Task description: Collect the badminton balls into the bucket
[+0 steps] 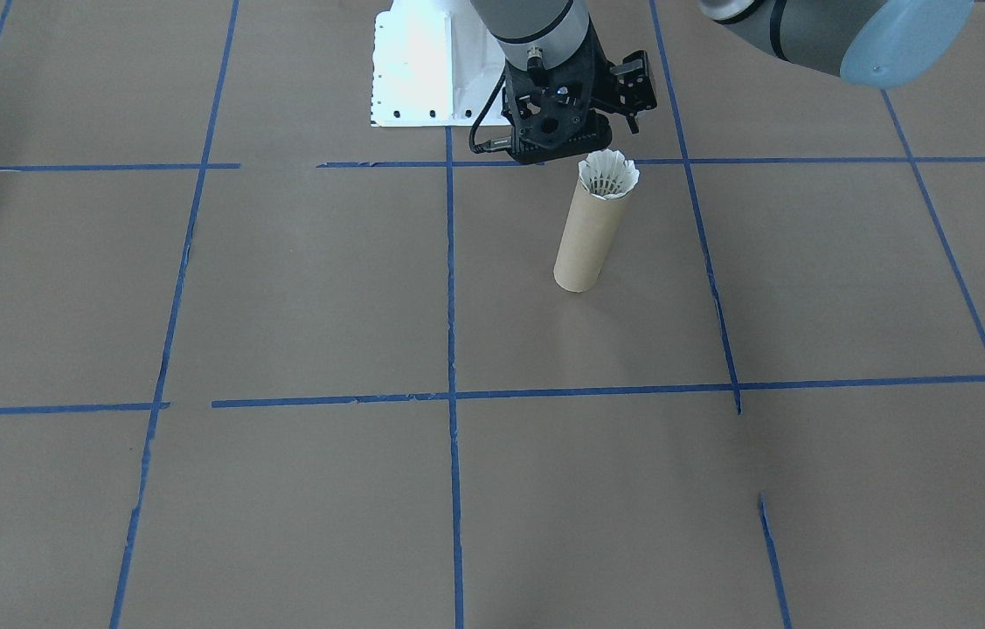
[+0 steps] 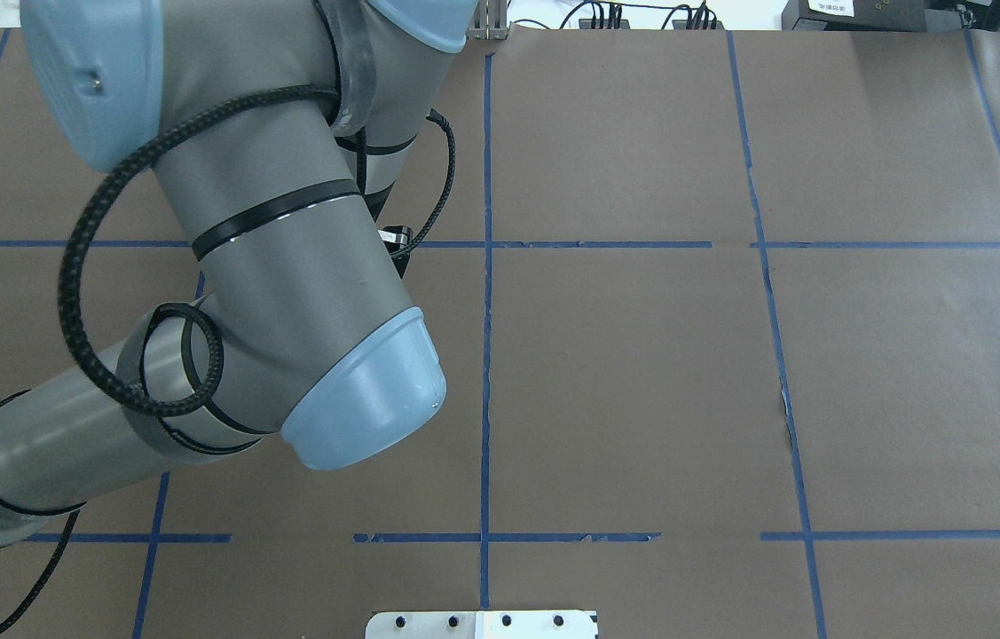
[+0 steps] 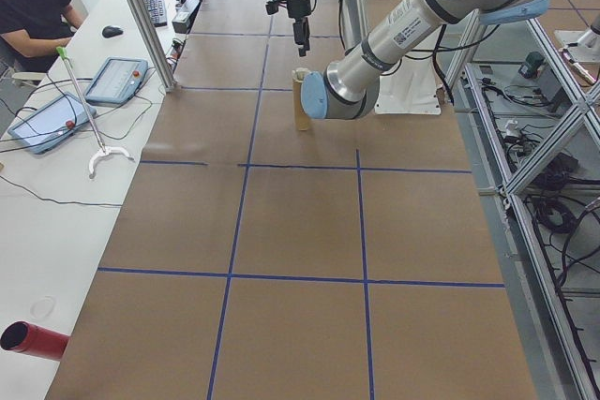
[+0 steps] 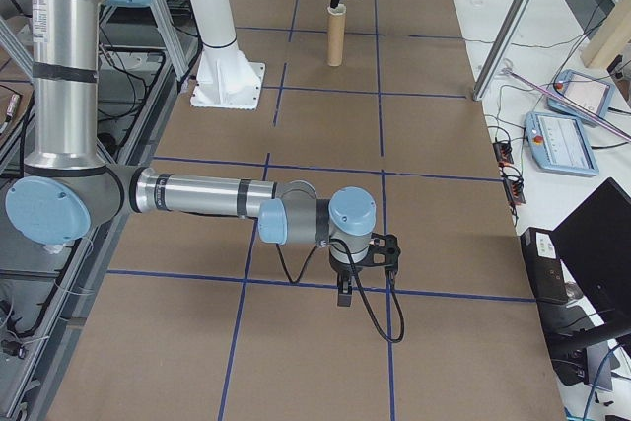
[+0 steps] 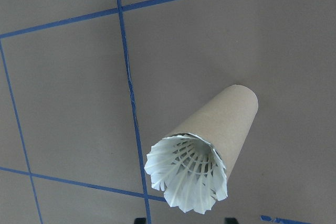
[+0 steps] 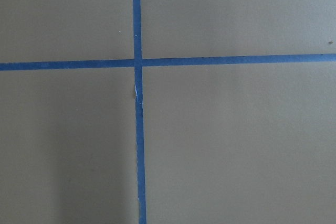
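Observation:
The bucket [image 1: 584, 245] is a tall brown cardboard tube standing upright on the brown table. A white feather shuttlecock [image 1: 608, 175] sits in its mouth, cork down, its skirt flaring above the rim. My left gripper [image 1: 566, 153] hangs just above and behind the tube top. In the left wrist view its two tips [image 5: 184, 220] stand apart at the bottom edge with nothing between them, over the shuttlecock [image 5: 186, 174] and the tube [image 5: 231, 116]. My right gripper [image 4: 345, 293] shows only in the exterior right view, low over bare table; I cannot tell its state.
The white robot base [image 1: 418, 70] stands behind the tube. My left arm's elbow [image 2: 287, 266] hides the tube in the overhead view. Blue tape lines [image 6: 137, 98] grid the table. A person [image 3: 33, 7] sits at a side desk with tablets [image 3: 112, 80].

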